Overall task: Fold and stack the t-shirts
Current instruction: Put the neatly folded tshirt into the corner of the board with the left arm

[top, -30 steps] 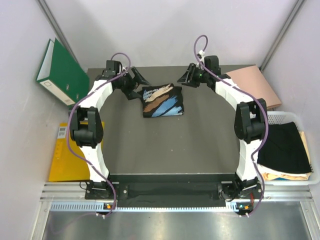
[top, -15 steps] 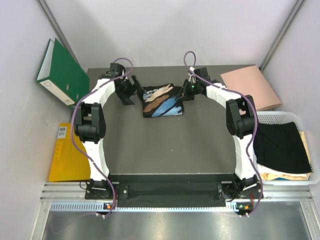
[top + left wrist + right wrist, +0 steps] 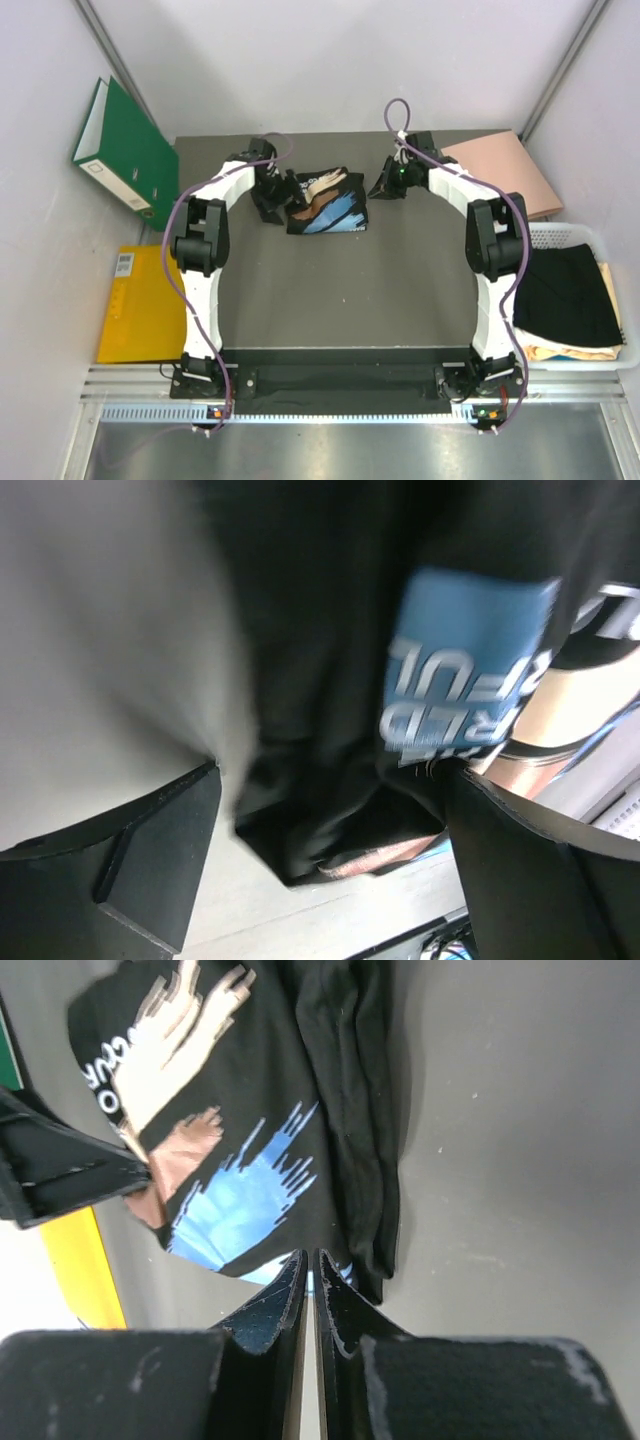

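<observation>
A folded black t-shirt (image 3: 325, 202) with a tan and blue print lies at the back middle of the dark tabletop (image 3: 340, 290). My left gripper (image 3: 277, 195) is open at the shirt's left edge. In the left wrist view the shirt's corner (image 3: 330, 810) lies between the two spread fingers (image 3: 150, 860), blurred. My right gripper (image 3: 385, 185) is shut just right of the shirt. In the right wrist view its closed tips (image 3: 310, 1258) point at the shirt's near edge (image 3: 250, 1110), with nothing seen between them.
A white basket (image 3: 575, 235) at the right holds a folded black t-shirt (image 3: 565, 295) over a cream one (image 3: 560, 352). A salmon-pink folder (image 3: 505, 170) lies at the back right. A green binder (image 3: 125, 145) and a yellow folder (image 3: 140, 305) are at the left.
My left gripper has moved down to the shirt's left edge, staying open. My right gripper has shut and now sits just right of the shirt.
</observation>
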Controlling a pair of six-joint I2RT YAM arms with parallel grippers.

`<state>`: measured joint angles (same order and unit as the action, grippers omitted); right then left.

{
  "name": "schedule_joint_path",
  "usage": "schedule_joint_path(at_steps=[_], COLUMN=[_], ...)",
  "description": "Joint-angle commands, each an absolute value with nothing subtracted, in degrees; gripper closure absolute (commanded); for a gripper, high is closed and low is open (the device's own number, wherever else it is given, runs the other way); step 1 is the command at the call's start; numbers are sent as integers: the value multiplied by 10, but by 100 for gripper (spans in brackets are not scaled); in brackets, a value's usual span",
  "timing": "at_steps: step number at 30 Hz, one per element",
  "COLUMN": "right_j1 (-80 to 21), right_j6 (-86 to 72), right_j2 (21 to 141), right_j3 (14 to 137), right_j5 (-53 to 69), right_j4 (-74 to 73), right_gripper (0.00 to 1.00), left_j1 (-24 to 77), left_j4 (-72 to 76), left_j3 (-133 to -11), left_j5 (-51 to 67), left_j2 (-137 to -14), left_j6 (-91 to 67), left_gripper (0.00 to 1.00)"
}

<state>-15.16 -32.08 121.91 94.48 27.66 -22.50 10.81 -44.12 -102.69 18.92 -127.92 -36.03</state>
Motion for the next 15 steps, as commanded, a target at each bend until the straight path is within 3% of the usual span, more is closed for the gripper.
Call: schedule_joint_path(at_steps=[1,4,7,8,10,11,15], right_j1=[-131,-123,-119,-120,-117,-117,-116], right_j6=[-299,-290,-287,-287,-288,-287,-287], right_j2=[1158,1150,1141,1138,1136,1134,1129], right_j3=[943,934,922,918,910,907,898], right_j5=[266,261,261,261,262,262,261], right_j4=[-222,-229,-229,-229,-227,-226,-224], right_gripper=[94,94,94,94,93,93,93], left_j1=[133,136,138,138,141,141,141], left_j4=[-449,-446,-442,-440,-440,-446,-456], left_j3=[-1049,-1044,-1043,-1043,-1048,-1050,-1050], left_j5=[173,177,181,183,181,179,173], left_j2=[-1332,-1337,-1345,-1350,-1357,-1359,-1357], left_j6=[-351,-355,-359,-361,-362,-364,-359], left_gripper=[4,12,39,64,96,100,100])
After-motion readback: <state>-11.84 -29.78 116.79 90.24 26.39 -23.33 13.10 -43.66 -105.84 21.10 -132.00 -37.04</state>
